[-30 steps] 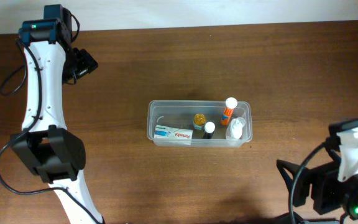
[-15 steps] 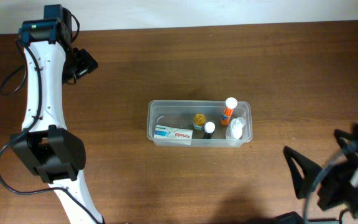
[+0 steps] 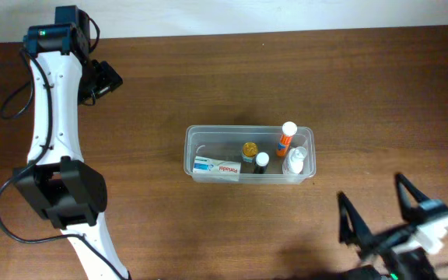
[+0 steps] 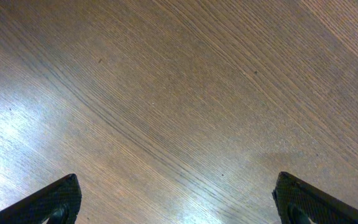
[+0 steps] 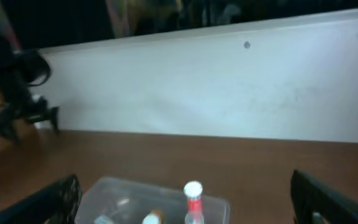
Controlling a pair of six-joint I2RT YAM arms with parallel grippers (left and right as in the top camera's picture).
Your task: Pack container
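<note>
The clear plastic container (image 3: 197,141) sits at the table's middle. It holds a flat white box (image 3: 217,167), a yellow-capped jar (image 3: 250,150), a small dark bottle with a white cap (image 3: 261,162), an orange bottle with a white cap (image 3: 286,138) and a white bottle (image 3: 295,162). The container also shows in the right wrist view (image 5: 107,191), with the orange bottle (image 5: 193,200) upright. My right gripper (image 3: 377,214) is open and empty at the front right, apart from the container. My left gripper (image 3: 103,82) is open and empty at the far left, over bare wood (image 4: 179,112).
A white wall (image 5: 216,93) runs behind the table's far edge. The left arm (image 3: 53,117) stretches along the left side of the table. Bare brown wood surrounds the container.
The right gripper has moved left and tilted up at the front right, its two fingers now pointing toward the back wall, past the container's right. The left arm and the container's contents have not moved.
</note>
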